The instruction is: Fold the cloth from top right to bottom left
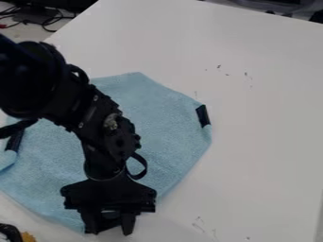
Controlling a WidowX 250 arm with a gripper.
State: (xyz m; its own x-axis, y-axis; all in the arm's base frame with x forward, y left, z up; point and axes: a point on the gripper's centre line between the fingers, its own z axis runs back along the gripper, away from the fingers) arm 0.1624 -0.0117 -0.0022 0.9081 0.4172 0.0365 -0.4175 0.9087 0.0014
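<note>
The gripper point(110, 229) hangs low at the bottom left of the camera view, over the lower edge of the cloth, its fingers apart with a gap between the tips. The light blue cloth point(170, 127) lies on the white table, largely spread, with uneven edges. One dark strip is on its right edge and another on its left edge, where a small flap of cloth lies beside it. The arm crosses from the upper left and hides the cloth's middle and part of its left side.
The white table point(265, 132) extends right of and above the cloth, with small dark marks on its surface. A black object with an orange-yellow part point(28, 237) is at the bottom left corner. Dark cables point(41, 20) lie beyond the table's edge at the upper left.
</note>
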